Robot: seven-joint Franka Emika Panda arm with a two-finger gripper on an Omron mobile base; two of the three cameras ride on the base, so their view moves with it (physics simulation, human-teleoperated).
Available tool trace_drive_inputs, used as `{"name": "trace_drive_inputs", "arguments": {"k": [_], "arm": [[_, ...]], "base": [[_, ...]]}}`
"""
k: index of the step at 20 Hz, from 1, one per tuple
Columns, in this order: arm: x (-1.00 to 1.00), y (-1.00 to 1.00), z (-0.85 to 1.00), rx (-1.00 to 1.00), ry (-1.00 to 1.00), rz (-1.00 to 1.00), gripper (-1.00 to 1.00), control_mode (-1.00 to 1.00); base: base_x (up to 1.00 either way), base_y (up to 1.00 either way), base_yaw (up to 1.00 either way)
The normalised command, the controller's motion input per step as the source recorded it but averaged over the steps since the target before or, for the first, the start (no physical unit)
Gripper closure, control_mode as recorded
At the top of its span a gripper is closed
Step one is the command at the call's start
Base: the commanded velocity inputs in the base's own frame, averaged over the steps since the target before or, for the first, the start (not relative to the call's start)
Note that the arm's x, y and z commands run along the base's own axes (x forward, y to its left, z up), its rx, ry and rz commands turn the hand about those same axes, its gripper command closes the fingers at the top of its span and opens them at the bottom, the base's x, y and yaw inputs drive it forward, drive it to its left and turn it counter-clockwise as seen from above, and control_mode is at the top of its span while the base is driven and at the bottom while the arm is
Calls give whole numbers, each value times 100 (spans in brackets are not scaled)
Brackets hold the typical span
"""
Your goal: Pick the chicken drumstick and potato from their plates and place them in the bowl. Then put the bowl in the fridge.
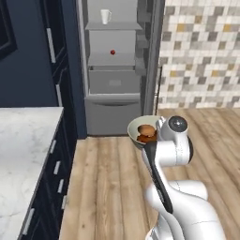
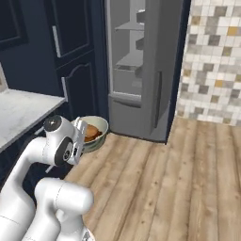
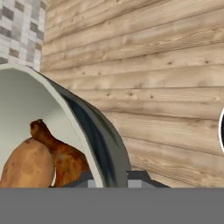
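Observation:
The bowl [image 1: 135, 126] hangs in the air over the wooden floor, in front of the open fridge [image 1: 114, 70]. My gripper [image 3: 109, 180] is shut on the bowl's rim, at the side nearest the arm. Inside the bowl [image 3: 89, 129] the pale potato [image 3: 27, 166] lies against the darker chicken drumstick [image 3: 61, 154]. From the right base view, the bowl [image 2: 100, 139] sits beside my wrist, with the potato [image 2: 91, 130] showing over its rim. The fridge [image 2: 134, 70] stands beyond it, its shelves and drawers exposed. The plates are out of view.
A white mug [image 1: 106, 16] stands on the fridge's top shelf and a small red thing [image 1: 112, 52] on the shelf below. The fridge door [image 2: 162, 70] stands open on the right. A marble counter [image 1: 23, 154] over navy cabinets [image 1: 58, 70] lies to the left.

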Motion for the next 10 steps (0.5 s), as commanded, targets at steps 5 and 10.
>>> {"name": "trace_drive_inputs", "arguments": {"k": [5,10], "arm": [[0,0,0,0,0,0,100,100],[0,0,0,0,0,0,100,100]], "base": [[84,45,-20],[85,40,-24]]}}
